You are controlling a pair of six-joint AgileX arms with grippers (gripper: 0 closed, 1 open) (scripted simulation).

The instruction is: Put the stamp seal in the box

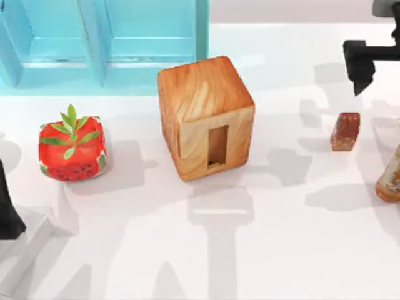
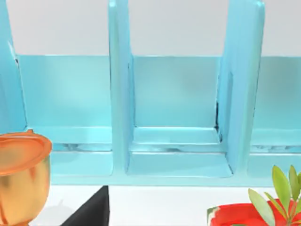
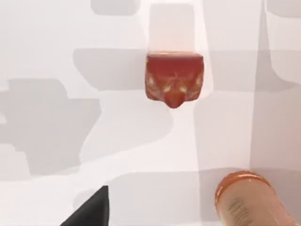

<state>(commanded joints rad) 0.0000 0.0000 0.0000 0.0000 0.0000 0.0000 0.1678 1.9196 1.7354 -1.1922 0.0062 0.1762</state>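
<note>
Top view puts the stamp seal [image 1: 345,131] upright on the table [image 1: 281,250], well right of the wooden box [image 1: 206,115], with my right hand [image 1: 359,62] just beyond it; I cannot tell whether its fingers are parted. An orange-brown bottle [image 1: 390,178] stands near the seal; my left hand [image 1: 9,206] is far off, past the strawberry cube [image 1: 72,150].

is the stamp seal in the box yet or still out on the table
Out. The stamp seal stands on the white table, right of the wooden box, with the right gripper nearby.
</note>
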